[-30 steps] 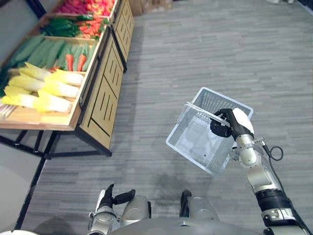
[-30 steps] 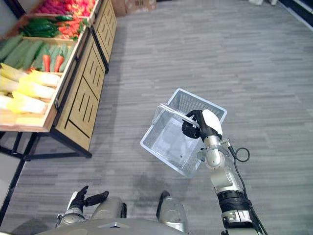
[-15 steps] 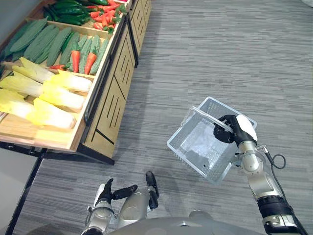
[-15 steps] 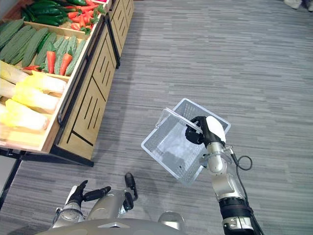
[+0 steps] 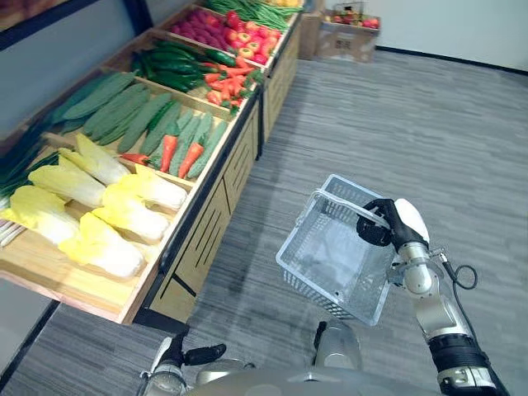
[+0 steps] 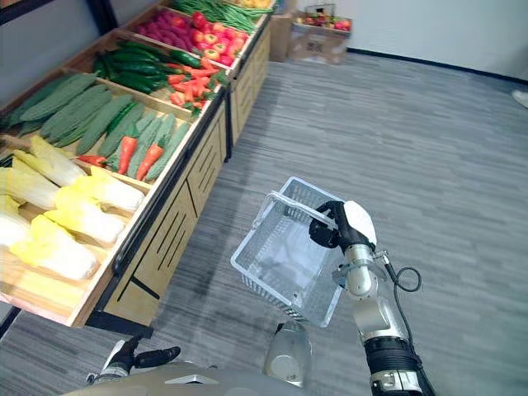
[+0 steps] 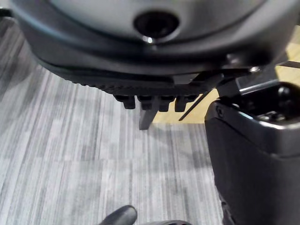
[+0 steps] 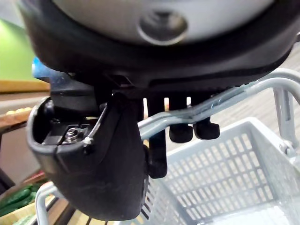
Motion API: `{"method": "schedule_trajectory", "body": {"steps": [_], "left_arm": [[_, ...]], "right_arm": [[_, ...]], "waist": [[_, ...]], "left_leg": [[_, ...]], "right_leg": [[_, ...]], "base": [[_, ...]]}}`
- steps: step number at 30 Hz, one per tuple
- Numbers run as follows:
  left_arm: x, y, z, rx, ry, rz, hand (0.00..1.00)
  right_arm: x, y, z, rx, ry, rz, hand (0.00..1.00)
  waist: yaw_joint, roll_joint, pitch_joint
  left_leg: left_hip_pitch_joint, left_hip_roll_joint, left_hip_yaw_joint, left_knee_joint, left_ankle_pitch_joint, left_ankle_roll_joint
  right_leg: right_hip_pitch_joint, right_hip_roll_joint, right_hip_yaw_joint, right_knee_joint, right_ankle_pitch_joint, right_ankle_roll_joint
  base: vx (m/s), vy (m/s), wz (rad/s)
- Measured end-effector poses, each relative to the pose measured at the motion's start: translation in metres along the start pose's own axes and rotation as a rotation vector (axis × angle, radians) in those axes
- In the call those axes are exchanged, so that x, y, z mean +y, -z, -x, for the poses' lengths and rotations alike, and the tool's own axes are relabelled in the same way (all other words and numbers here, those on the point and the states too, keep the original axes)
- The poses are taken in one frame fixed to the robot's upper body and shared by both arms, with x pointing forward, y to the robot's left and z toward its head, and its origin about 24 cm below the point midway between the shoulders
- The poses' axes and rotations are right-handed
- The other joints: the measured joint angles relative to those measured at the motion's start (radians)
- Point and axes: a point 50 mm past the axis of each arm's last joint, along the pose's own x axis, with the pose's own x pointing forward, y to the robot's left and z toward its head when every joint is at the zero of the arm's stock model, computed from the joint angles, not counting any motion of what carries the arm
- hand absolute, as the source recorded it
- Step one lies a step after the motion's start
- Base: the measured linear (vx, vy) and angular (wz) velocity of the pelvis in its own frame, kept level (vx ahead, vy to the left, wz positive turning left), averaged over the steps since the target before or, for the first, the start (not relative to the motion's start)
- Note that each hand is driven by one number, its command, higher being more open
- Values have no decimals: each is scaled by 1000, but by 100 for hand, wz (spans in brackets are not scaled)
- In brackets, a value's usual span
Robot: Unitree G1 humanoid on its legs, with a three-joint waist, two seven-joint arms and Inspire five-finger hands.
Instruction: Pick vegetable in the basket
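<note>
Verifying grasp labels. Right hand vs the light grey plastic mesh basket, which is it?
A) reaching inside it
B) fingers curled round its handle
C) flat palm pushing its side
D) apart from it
B: the right hand has its fingers curled round the handle of the light grey plastic mesh basket, which hangs from it above the floor.

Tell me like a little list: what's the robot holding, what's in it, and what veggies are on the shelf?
Basket: white mesh, tilted, nothing inside yet
Right hand: curled round its handle
Left hand: low at the robot's side, open, holding nothing
Shelf: wooden, on the robot's left
Veggies on shelf: yellow cabbages, orange carrots, long green gourds
</note>
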Motion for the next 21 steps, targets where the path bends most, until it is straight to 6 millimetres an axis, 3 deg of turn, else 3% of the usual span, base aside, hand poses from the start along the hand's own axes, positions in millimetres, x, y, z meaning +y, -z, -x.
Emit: {"method": "schedule_trajectory", "body": {"steps": [2, 3, 4, 5, 7, 8, 12, 15, 17, 18, 19, 21], "left_arm": [[3, 1, 0, -4, -9, -6, 100], [5, 3, 0, -1, -16, -3, 100], [11, 4, 0, 1, -32, 13, 100], [-1, 3, 1, 11, -7, 34, 100], [-14, 3, 4, 21, 18, 70, 100], [-15, 5, 4, 33, 12, 102, 100], [-12, 8, 4, 56, -24, 174, 100], [-11, 6, 4, 51, -46, 197, 100], [-10, 5, 4, 51, -56, 221, 100], [-7, 0, 3, 32, -63, 209, 100], [-5, -4, 2, 15, -64, 192, 100], [-3, -8, 1, -1, -67, 177, 100]], "right_arm": [[-2, 1, 0, 4, 9, -2, 0], [-3, 2, 0, 6, 12, -2, 0], [-7, 6, 0, 20, 23, 1, 0], [-17, 14, 1, 48, 52, 11, 0], [-28, 21, 1, 83, 96, 7, 0], [-32, 25, 3, 103, 109, 3, 0], [-33, 26, 3, 106, 118, 6, 0], [-32, 27, 4, 110, 116, 7, 0], [-30, 31, 7, 122, 109, 1, 0], [-33, 37, 11, 148, 134, -18, 0], [-36, 44, 16, 176, 159, -28, 0], [-40, 53, 22, 210, 183, -32, 0]], "waist": [[4, -11, -6], [6, -23, -8], [5, -29, -9], [0, 19, -19], [6, 71, -37], [2, 81, -43], [-14, 78, -45], [-14, 76, -44], [-13, 59, -42], [-13, 57, -45], [-15, 54, -46], [-15, 52, -46]], "left_leg": [[-18, 33, -66, 72, -78, -61], [-22, 32, -82, 88, -99, -78], [-25, 43, -121, 130, -150, -108], [-34, 89, -158, 147, -173, -127], [-47, 139, -202, 143, -145, -143], [-53, 154, -231, 145, -108, -161], [-136, 185, -308, 239, -8, -194], [-196, 193, -295, 344, 94, -188], [-239, 227, -184, 427, 188, -170], [-281, 260, -82, 477, 165, -132], [-310, 263, -20, 476, 128, -110], [-345, 256, 60, 453, 102, -92]], "right_leg": [[16, 51, 125, -309, 67, 92], [26, 51, 152, -358, 78, 98], [35, 52, 172, -366, 171, 107], [27, 88, 131, -310, 163, 79], [8, 116, 78, -253, 109, 41], [7, 115, 49, -217, 90, 25], [39, 117, -46, -204, 45, -12], [120, 116, -105, -268, 39, -23], [211, 112, -165, -339, 34, -31], [269, 104, -231, -387, 27, -42], [296, 96, -278, -406, 23, -48], [328, 86, -336, -426, 23, -47]], "base": [[366, -413, 73], [406, -536, 73], [347, -458, 85], [427, -523, 82], [349, -346, 58], [372, -398, 60], [224, -259, 55], [187, -217, 55], [203, -240, 95], [183, -220, 133], [109, -120, 129], [49, -37, 107]]}}
